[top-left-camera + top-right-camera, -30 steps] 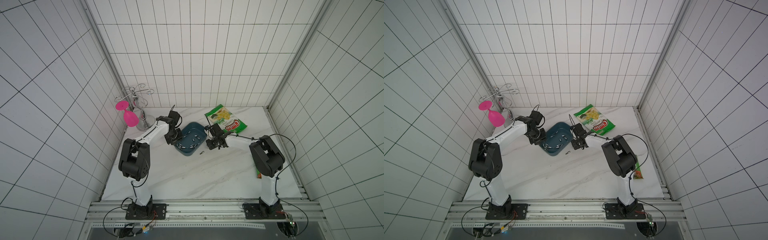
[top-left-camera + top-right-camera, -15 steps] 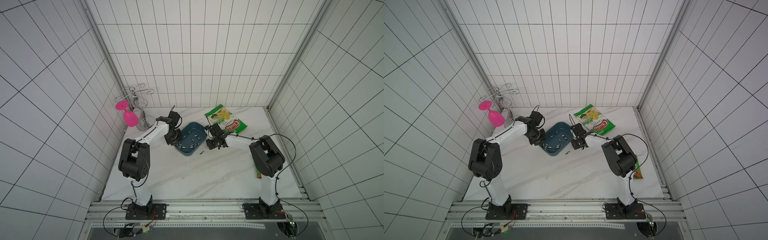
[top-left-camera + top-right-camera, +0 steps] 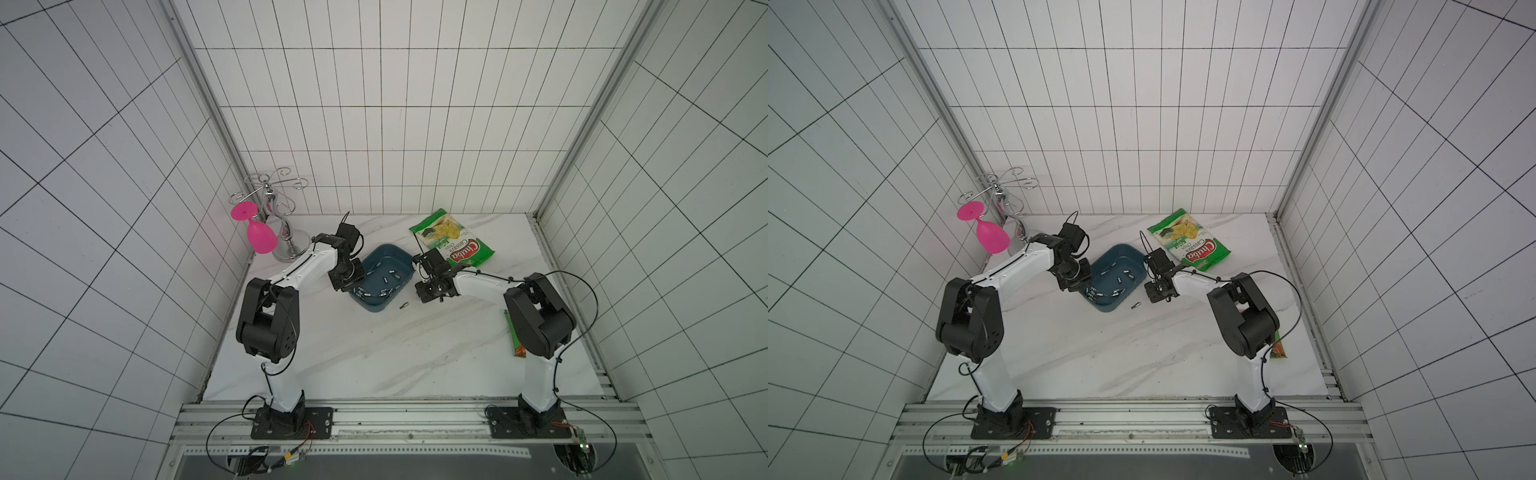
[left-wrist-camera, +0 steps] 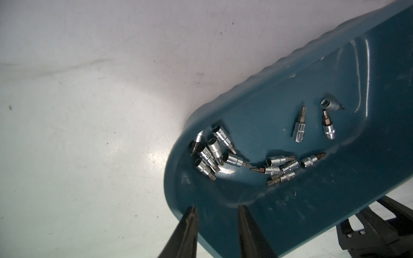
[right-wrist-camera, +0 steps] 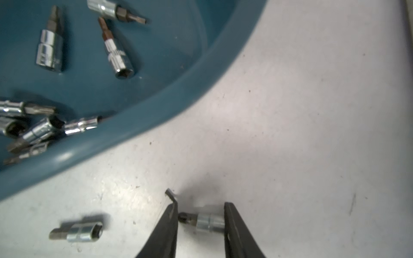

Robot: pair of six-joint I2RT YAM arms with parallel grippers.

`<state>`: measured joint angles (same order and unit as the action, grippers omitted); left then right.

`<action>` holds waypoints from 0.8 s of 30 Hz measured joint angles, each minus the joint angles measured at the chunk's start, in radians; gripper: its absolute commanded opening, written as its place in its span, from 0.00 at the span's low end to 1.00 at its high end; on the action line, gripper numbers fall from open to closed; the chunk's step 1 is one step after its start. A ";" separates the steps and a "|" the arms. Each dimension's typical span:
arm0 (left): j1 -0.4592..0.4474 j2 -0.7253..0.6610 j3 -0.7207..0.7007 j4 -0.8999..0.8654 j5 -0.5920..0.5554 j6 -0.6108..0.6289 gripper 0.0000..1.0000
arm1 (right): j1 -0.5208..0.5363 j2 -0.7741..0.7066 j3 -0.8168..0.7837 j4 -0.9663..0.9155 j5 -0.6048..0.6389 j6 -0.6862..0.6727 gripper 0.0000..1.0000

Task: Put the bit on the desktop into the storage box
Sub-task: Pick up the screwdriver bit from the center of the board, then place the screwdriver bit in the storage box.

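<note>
The dark teal storage box (image 3: 374, 306) (image 3: 1106, 308) lies mid-desktop (image 3: 374, 353) with several silver bits inside. My left gripper (image 4: 216, 214) (image 3: 349, 282) is part open above the box's edge. My right gripper (image 5: 200, 206) (image 3: 424, 293) is just right of the box and shut on a bit (image 5: 209, 222), which is pinched end to end between the fingers, low over the desktop. A second bit (image 5: 76, 232) (image 3: 402, 306) (image 3: 1135, 306) lies loose on the desktop between the box and the right gripper.
A green chips bag (image 3: 453, 245) lies behind the right gripper. A chrome glass rack (image 3: 286, 245) with a pink glass (image 3: 259, 237) stands at the back left. A thin green packet (image 3: 515, 336) lies by the right arm's elbow.
The right gripper's jaws have drawn in slightly. Both arms and the box stay where they were.
</note>
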<state>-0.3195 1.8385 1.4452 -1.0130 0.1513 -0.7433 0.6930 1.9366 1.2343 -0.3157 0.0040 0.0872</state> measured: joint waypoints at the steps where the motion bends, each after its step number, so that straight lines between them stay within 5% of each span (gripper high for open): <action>1: 0.000 -0.001 -0.002 0.000 0.000 0.000 0.34 | 0.000 -0.010 -0.002 -0.010 0.003 0.000 0.35; 12: 0.000 -0.024 -0.018 0.000 0.003 -0.001 0.34 | -0.006 -0.150 0.060 -0.121 0.028 -0.005 0.35; 24: 0.000 -0.050 -0.023 -0.008 0.003 -0.002 0.34 | 0.032 -0.092 0.415 -0.237 0.002 -0.027 0.35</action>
<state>-0.3195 1.7882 1.4220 -1.0206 0.1539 -0.7448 0.7246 1.8442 1.6489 -0.5526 0.0063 0.0601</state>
